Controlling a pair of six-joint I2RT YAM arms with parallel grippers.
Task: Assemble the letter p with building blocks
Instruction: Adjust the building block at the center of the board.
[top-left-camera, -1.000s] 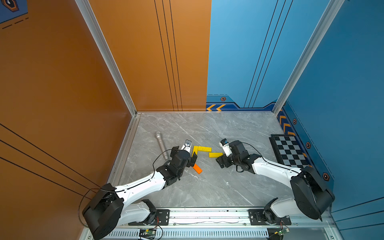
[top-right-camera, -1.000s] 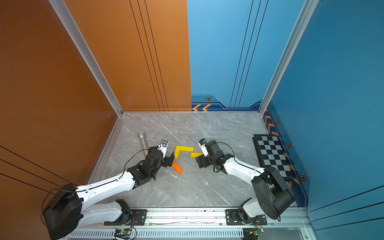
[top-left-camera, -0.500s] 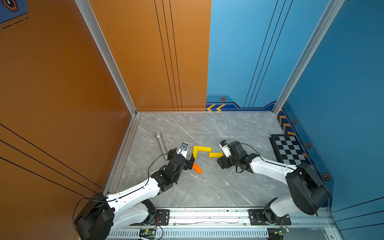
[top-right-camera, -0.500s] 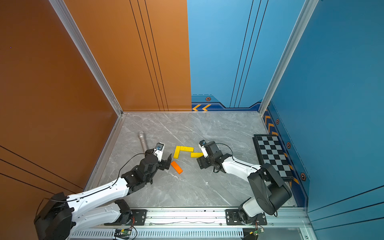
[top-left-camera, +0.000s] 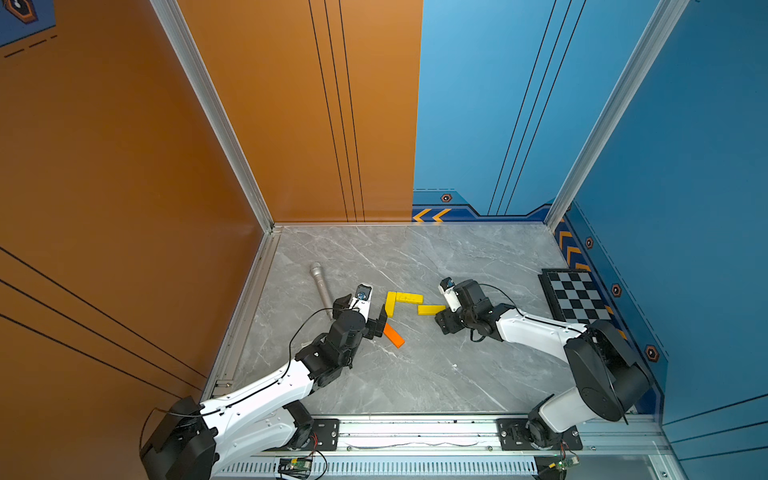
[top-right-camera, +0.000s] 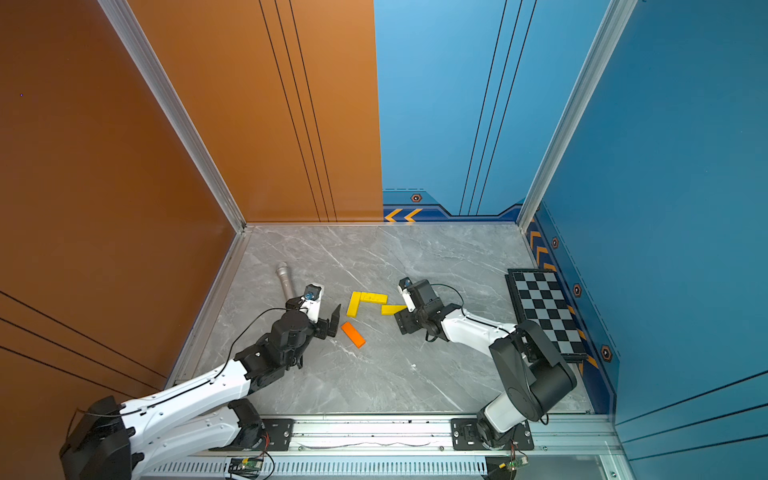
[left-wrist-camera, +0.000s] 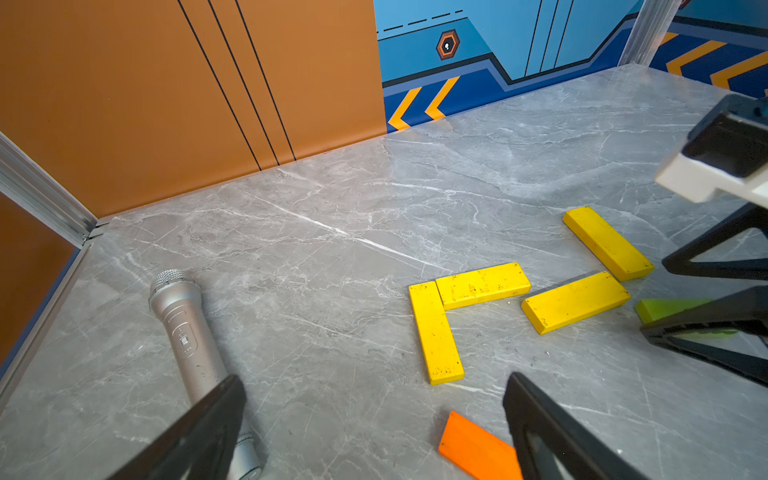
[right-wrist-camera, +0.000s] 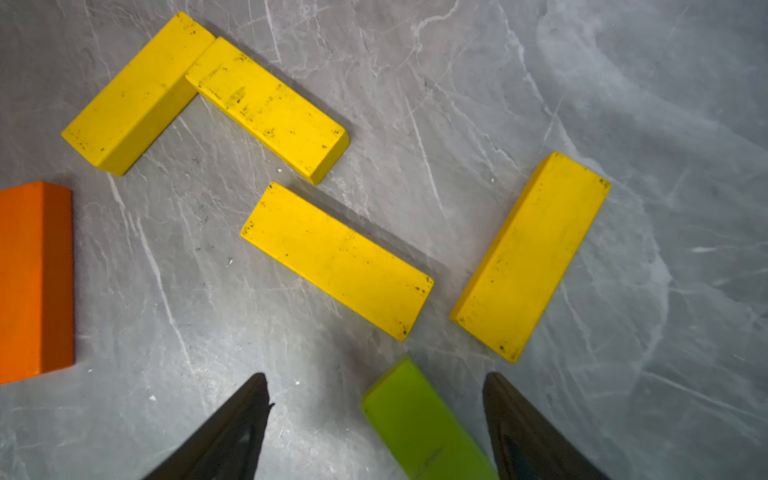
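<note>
On the grey marble tabletop (top-left-camera: 415, 382), the right gripper (right-wrist-camera: 376, 376) is hanging with jaws spread around the short lime green block (right-wrist-camera: 419, 419), apparently clear of it. The left gripper (left-wrist-camera: 374, 376) is gaping wide, holding nothing. Two bright yellow flat bars (left-wrist-camera: 440, 299) are touching in an L. Two loose yellow bars (left-wrist-camera: 575, 301) are lying just off its open side, with the green block beyond them. The flat orange bar (left-wrist-camera: 473, 449) is lying near its foot, and the silver microphone (left-wrist-camera: 187, 332) is lying well apart.

both arms stretch forward and low, left claw (left-wrist-camera: 374, 378) and right claw (right-wrist-camera: 376, 377) with jaws spread.
</note>
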